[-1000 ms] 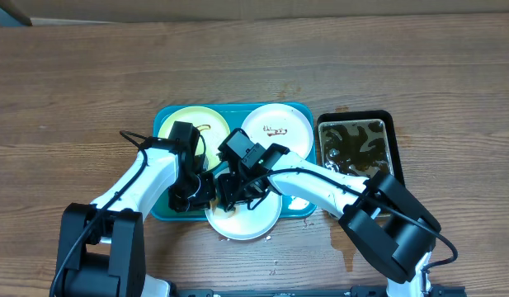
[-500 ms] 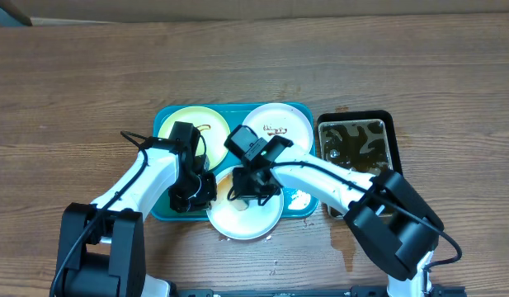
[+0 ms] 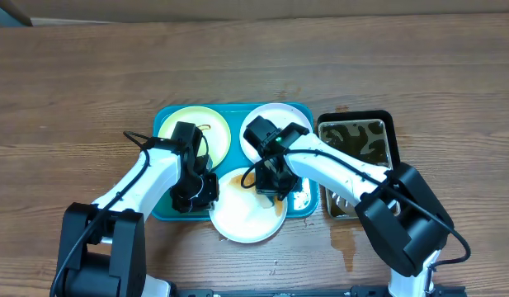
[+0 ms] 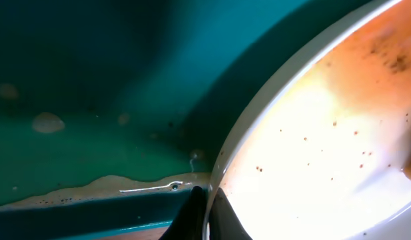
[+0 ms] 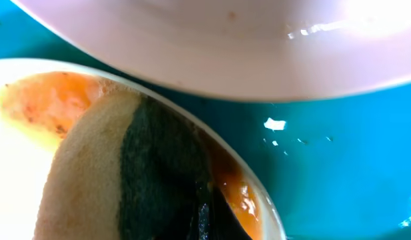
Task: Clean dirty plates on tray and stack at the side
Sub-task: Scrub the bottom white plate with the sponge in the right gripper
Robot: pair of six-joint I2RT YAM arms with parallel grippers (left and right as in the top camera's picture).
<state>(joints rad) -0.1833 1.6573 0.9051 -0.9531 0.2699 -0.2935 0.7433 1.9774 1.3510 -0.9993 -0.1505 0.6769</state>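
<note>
left claw [image 4: 206,205] pinches the rim of the near white plate [image 3: 246,216] at the teal tray's [image 3: 235,114] front edge; right claw [image 3: 275,180] clamps a sponge [image 5: 125,173] against its sauce-smeared face.

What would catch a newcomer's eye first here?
Both arms meet over the front white plate, which overhangs the near rim of the tray: the left gripper pinches its left edge while the right gripper presses a sponge onto an orange-brown smear. Beside the tray sits a black pan of murky water.

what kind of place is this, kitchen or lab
Likely a robot lab bench set up for dishwashing, not a real kitchen: two robot arms at a wooden table, a tray of plates, a pan of murky water.
</note>
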